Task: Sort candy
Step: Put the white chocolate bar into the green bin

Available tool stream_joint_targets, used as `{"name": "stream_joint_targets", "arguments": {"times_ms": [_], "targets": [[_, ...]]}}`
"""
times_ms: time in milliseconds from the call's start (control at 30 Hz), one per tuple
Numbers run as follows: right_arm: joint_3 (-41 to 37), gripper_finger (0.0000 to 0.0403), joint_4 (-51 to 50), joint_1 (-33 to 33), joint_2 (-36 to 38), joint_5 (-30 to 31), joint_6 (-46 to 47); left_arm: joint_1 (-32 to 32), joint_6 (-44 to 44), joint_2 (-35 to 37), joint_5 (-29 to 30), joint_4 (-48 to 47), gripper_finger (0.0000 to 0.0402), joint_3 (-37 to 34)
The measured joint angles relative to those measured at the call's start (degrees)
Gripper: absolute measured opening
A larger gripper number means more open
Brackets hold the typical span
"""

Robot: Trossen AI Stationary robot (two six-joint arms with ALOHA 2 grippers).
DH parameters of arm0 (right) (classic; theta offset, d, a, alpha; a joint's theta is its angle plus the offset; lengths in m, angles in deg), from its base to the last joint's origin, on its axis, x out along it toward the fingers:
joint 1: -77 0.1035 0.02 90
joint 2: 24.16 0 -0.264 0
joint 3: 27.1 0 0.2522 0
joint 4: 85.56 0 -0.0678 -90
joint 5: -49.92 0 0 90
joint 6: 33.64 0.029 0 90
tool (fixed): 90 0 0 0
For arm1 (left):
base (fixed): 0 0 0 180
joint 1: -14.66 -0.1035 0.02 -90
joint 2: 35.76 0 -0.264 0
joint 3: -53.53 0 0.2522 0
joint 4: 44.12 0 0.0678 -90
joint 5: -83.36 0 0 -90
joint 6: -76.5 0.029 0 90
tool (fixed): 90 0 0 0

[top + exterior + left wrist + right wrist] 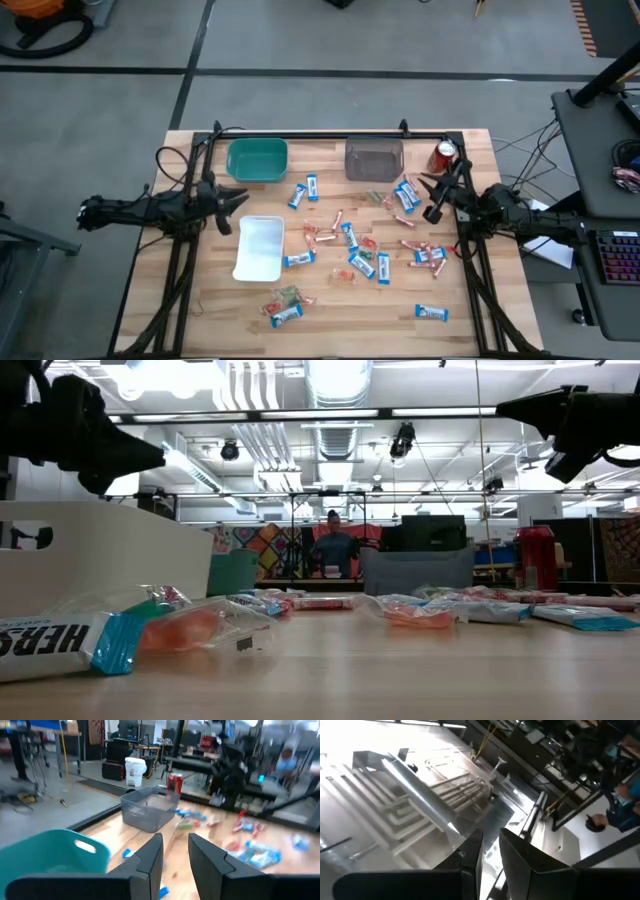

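Note:
Many wrapped candies (352,245) lie scattered flat on the wooden table between the arms; among them are blue-and-white mini bars (431,313) and slim pink sticks (322,238). One bar (60,645) lies close to the low camera. My left gripper (240,198) hovers at the table's left, pointing level toward the candy (255,852), its fingers (150,860) a little apart with nothing between them. My right gripper (432,195) hovers at the right, tilted up toward the ceiling, with a narrow empty gap (491,832) between its fingers.
A teal bin (257,160) and a grey bin (374,158) stand at the far edge, with a red soda can (445,155) at the far right. A white tray (259,248) sits left of the candy. A person (333,550) stands in the room beyond the table.

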Motion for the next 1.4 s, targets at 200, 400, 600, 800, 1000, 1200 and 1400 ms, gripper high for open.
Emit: {"name": "stream_joint_targets", "arguments": {"times_ms": [200, 400, 600, 800, 1000, 1200, 1400], "targets": [[0.0, 0.0057, -13.9, 0.0, -0.3, 0.0, 0.8, 0.0, -6.0, 0.0, 0.0, 4.7, 0.0077, 0.0], [0.1, 0.0057, -18.8, 0.0, -0.3, -0.6, 3.8, 0.0, -6.4, 0.0, 0.0, 7.1, 0.0077, 0.0], [0.0, 0.0057, -19.6, 0.0, -0.4, -13.8, 3.8, 0.0, -6.4, 0.0, 0.0, 7.2, 0.0077, 0.0], [0.0, 0.0057, -19.4, 0.0, -0.4, -15.4, 3.7, 0.0, -6.4, 0.0, 0.0, 7.2, 0.0077, 0.0], [0.0, 0.0057, -19.3, 0.0, -0.4, -15.4, 3.7, 0.0, -6.4, 0.0, 0.0, 7.4, 0.0077, 0.0], [0.0, 0.0057, -18.2, 0.0, -0.2, -17.1, 4.3, 0.0, -6.4, 0.0, 0.0, 9.6, 0.0077, 0.0], [0.0, 0.0057, -17.8, 0.0, -0.2, -20.9, 7.1, 0.0, -4.0, 0.0, 0.2, 14.2, 0.0077, 0.0]]}}
